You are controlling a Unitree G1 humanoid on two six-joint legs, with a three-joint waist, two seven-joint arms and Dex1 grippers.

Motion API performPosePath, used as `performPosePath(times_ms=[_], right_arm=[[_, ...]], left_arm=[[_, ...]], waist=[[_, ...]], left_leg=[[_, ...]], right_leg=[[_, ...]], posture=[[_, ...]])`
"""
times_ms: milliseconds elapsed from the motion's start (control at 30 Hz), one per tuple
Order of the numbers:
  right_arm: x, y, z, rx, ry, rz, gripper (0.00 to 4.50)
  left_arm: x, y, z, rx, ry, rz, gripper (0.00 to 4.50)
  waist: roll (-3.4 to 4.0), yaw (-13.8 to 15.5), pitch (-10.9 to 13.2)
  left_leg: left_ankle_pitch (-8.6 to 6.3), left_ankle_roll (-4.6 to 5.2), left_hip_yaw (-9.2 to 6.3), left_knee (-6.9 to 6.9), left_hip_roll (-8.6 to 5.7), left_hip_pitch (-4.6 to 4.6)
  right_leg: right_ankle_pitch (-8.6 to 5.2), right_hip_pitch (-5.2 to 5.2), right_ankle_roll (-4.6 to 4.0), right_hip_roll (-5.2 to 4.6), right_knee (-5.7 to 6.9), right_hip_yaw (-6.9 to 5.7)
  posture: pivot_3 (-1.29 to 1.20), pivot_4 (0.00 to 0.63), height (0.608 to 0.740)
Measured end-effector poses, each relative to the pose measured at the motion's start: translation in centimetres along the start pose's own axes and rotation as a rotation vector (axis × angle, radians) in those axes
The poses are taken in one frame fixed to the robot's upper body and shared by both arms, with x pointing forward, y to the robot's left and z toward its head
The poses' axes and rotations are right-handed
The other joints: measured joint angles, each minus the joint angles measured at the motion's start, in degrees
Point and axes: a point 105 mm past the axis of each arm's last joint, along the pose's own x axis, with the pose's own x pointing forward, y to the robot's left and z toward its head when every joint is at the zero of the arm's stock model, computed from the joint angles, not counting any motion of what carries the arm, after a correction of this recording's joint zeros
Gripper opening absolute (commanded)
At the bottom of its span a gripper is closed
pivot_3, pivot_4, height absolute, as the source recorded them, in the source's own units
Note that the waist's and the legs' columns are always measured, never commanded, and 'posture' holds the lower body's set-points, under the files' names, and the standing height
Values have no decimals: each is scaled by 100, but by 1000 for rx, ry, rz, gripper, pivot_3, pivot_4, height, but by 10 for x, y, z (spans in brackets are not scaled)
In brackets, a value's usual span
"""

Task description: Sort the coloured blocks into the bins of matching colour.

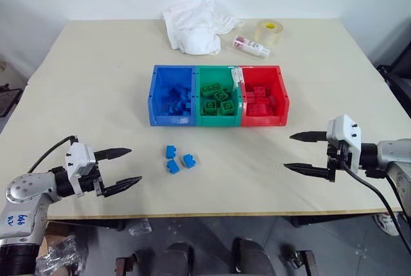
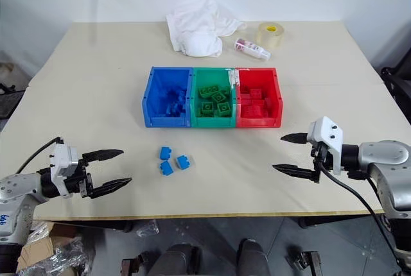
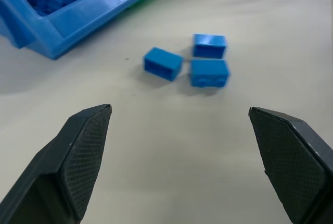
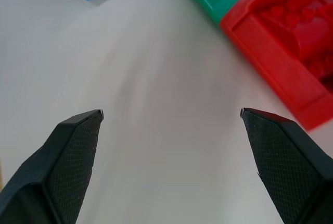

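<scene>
Over on the left, the left hand (image 1: 121,168) hovers above the tabletop's near edge, well to the left of the bins, fingers spread wide and holding nothing. Moving along, three blue blocks (image 1: 178,159) sit loose on the tabletop (image 1: 96,77) just in front of the blue bin (image 1: 172,95), huddled close together. These look like the only strays left. Inside the blue bin there's already a heap of blue bricks; next door the green bin (image 1: 217,96) is stocked with green ones, and the red bin (image 1: 263,95) carries its reds. So by my reckoning the job is nearly done, with three blues to go. Further right, the right hand (image 1: 307,152) waits to the right of the bins and nearer the front edge, wide open too, empty. Behind the bins lie a crumpled white cloth (image 1: 196,24), a small bottle (image 1: 251,46) and a clear tape roll (image 1: 268,32). The tabletop is pale beige, with a plain white wall beyond.
</scene>
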Motion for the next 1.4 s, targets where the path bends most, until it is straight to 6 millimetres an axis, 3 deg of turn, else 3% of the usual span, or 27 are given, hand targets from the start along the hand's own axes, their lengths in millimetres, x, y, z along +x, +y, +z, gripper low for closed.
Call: performPosePath(times_ms=[167, 367, 500, 600, 767, 867, 1133, 1400], right_arm=[[10, 0, 3, -5, -23, 16, 4429], [20, 0, 6, -5, -55, 13, 4429], [23, 1, 5, 0, -66, -4, 4429], [26, 5, 3, 4, -76, -15, 4429], [28, 13, -2, 15, -76, -35, 4429], [28, 17, -5, 24, -74, -51, 4500], [25, 16, -6, 27, -76, -93, 4500], [24, 12, -2, 17, -84, -107, 4500]], left_arm=[[30, -4, 20, 70, -11, -65, 4500], [88, -12, 39, 137, -16, -180, 4500], [113, -17, 39, 156, 37, -248, 4500], [126, -20, 28, 160, 146, -280, 4500], [136, -19, 20, 178, 246, -307, 4500], [140, -15, 19, 209, 278, -304, 3939], [143, -17, 19, 237, 300, -328, 1604], [150, -19, 24, 262, 227, -336, 1600]], waist=[[0, 58, 0], [0, 59, 0], [0, 51, 0], [0, 59, 0], [0, 63, 0], [-1, 69, 1], [-1, 68, 1], [-2, 69, 1]], left_leg=[[0, 0, 2, 0, 0, -1], [0, 0, 4, -1, -7, -3], [1, 0, 7, 0, -7, -3], [1, 1, 7, 1, -11, -3], [1, 1, 5, 2, -10, -4], [2, 2, 5, 5, -10, -4], [2, 2, 5, 6, -10, -4], [2, 2, 4, 8, -10, -5]], right_leg=[[0, -3, 0, 3, 9, 0], [0, -7, 0, 5, 15, -2], [0, -7, 0, 7, 17, -3], [0, -6, 1, 9, 17, -4], [0, -6, 1, 8, 17, -3], [0, -5, 1, 8, 18, -3], [0, -4, 1, 8, 17, -2], [0, -4, 1, 8, 18, -3]], posture=[[0, 150, 740], [0, 150, 740], [0, 150, 740], [0, 150, 740], [0, 150, 740], [0, 150, 740], [0, 150, 740], [0, 150, 740]])
